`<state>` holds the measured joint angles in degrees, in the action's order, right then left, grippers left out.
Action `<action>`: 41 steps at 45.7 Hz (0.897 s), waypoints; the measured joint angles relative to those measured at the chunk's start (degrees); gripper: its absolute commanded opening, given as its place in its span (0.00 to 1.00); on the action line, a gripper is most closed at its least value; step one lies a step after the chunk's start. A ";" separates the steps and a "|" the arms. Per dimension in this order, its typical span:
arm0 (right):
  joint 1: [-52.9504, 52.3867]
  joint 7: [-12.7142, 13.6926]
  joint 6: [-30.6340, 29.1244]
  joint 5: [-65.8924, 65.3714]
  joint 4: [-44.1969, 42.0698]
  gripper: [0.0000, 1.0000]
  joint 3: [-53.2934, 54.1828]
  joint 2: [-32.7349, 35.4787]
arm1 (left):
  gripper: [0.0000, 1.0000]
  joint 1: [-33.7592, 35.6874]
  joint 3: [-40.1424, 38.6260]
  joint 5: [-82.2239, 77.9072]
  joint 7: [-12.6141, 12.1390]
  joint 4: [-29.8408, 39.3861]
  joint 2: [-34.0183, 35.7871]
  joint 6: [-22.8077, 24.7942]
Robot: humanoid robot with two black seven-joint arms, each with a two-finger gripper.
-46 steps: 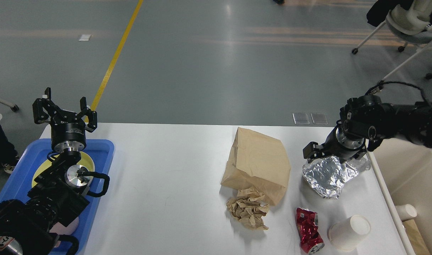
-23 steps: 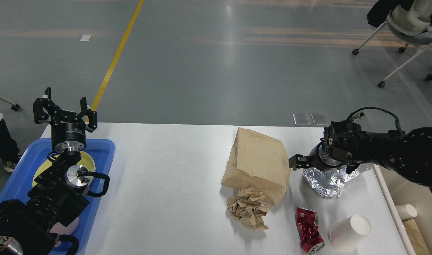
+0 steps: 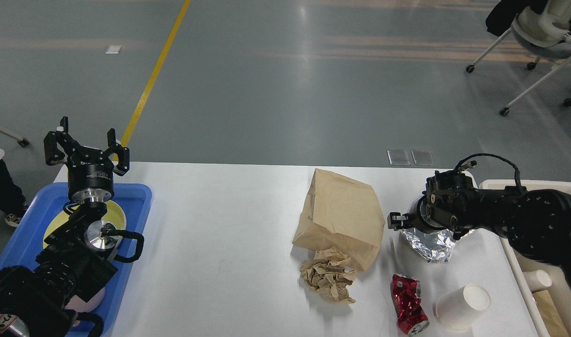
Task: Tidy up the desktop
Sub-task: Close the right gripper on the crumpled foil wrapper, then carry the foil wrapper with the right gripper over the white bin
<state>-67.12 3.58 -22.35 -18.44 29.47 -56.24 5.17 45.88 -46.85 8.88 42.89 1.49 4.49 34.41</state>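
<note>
So our right gripper (image 3: pixel 397 221) has swung down and in over the last second — it was up above the crumpled silver foil sheet (image 3: pixel 433 242), and now the arm lies low across it, with the tip poking out at the foil's left edge, between the foil and the tall brown paper bag (image 3: pixel 340 216). From the head view it's small and dark, so we honestly can't tell whether the fingers are apart or pinched, or whether they have any foil in them. The foil looks a bit smaller and more covered than before, but that's mostly our arm sitting over it. Our left gripper (image 3: pixel 85 145) hasn't budged, fingers spread wide with nothing in them, parked over the far end of the blue plastic tray (image 3: pixel 140 199) with the yellow plate (image 3: pixel 59 223). The large white desktop (image 3: pixel 219 224) stretches under everything and is far from tidy: near side of the bag there's a wad of crumpled brown paper (image 3: pixel 328 278), to the right of that a crushed red can (image 3: pixel 408 304), then a white paper cup (image 3: pixel 462 306) standing upside down. The cream plastic bin (image 3: pixel 510 245) sits off the desktop's right edge — our guess is we're lining up a foil grab to dump there.
</note>
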 measured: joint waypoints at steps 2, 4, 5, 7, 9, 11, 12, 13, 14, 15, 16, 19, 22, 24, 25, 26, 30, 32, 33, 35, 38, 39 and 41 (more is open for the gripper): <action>0.03 0.05 -0.20 -0.01 0.06 0.00 -0.04 0.06 | 0.96 0.00 0.00 0.00 0.00 0.00 0.00 0.02; 0.05 0.08 -0.39 -0.01 0.15 0.00 -0.07 0.12 | 0.96 0.00 0.00 0.02 0.00 -0.01 0.00 0.03; 0.06 0.09 -0.47 -0.01 0.20 0.00 -0.07 0.14 | 0.96 0.00 0.00 0.02 -0.01 -0.01 0.00 0.04; 0.15 0.10 -0.59 -0.01 0.31 0.00 -0.07 0.16 | 0.96 0.00 0.00 0.02 -0.05 -0.01 0.00 0.04; 0.24 0.11 -0.64 0.06 0.37 0.00 -0.06 0.17 | 0.96 0.00 0.00 0.04 -0.08 -0.01 0.00 0.04; 0.28 0.14 -0.65 0.15 0.39 0.00 -0.04 0.19 | 0.96 0.00 0.00 0.04 -0.08 -0.01 0.00 0.04; 0.29 0.16 -0.65 0.17 0.39 0.00 -0.04 0.21 | 0.96 0.00 0.00 0.04 -0.08 -0.01 0.00 0.04; 0.29 0.18 -0.66 0.20 0.39 0.00 -0.03 0.24 | 0.96 0.00 0.00 0.04 -0.08 -0.01 0.00 0.05; 0.29 0.18 -0.66 0.23 0.39 0.00 -0.03 0.25 | 0.96 0.00 0.00 0.04 -0.08 -0.01 0.00 0.06; 0.29 0.19 -0.66 0.26 0.39 0.00 -0.03 0.27 | 0.96 0.00 0.00 0.04 -0.08 -0.01 0.00 0.06; 0.26 0.19 -0.66 0.27 0.39 0.00 -0.03 0.29 | 0.96 0.00 0.00 0.04 -0.08 -0.01 0.00 0.06; -0.36 0.20 -0.61 0.32 0.39 0.00 -0.02 0.43 | 0.96 0.00 0.00 0.04 -0.08 -0.01 0.00 0.06; -1.38 0.20 -0.61 0.33 0.49 0.00 -0.04 0.84 | 0.96 0.00 0.00 0.05 -0.08 -0.01 0.00 0.08; -2.52 0.22 -0.63 0.34 0.71 0.00 -0.10 1.74 | 0.96 0.00 0.00 0.05 -0.08 -0.01 0.00 0.08; -3.18 0.24 -0.65 0.33 0.86 0.00 -0.16 2.35 | 0.96 0.00 0.00 0.05 -0.08 -0.01 0.00 0.08; -4.12 0.25 -0.67 0.33 1.17 0.00 -0.24 3.25 | 0.96 0.00 0.00 0.06 -0.08 -0.01 0.00 0.08; -8.16 0.30 -0.85 0.32 3.85 0.00 -0.61 6.82 | 0.96 0.00 0.00 0.08 -0.08 -0.03 0.00 0.08; -10.93 0.30 -1.04 0.29 6.27 0.00 -0.75 8.75 | 0.96 0.00 0.00 0.08 -0.08 -0.03 -0.01 0.08; -12.36 0.30 -1.17 0.26 7.48 0.00 -0.78 9.75 | 0.96 0.00 0.00 0.08 -0.08 -0.03 -0.01 0.08; -15.82 0.21 -1.77 0.22 10.47 0.00 -0.78 12.25 | 0.96 0.00 0.00 0.08 -0.08 -0.02 -0.01 0.08; -21.39 0.08 -3.28 0.17 14.98 0.00 -0.59 16.07 | 0.96 0.00 0.00 0.08 -0.08 -0.02 -0.01 0.08; -23.19 0.03 -3.85 0.16 16.26 0.00 -0.51 17.23 | 0.96 0.00 0.00 0.08 -0.08 -0.02 -0.01 0.08; -27.35 -0.04 -5.35 0.16 18.85 0.00 -0.41 19.61 | 0.96 0.00 0.00 0.08 -0.08 -0.02 -0.01 0.07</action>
<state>-94.47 3.54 -27.70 -18.27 48.33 -56.64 24.78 45.88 -46.85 8.96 42.81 1.47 4.48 34.48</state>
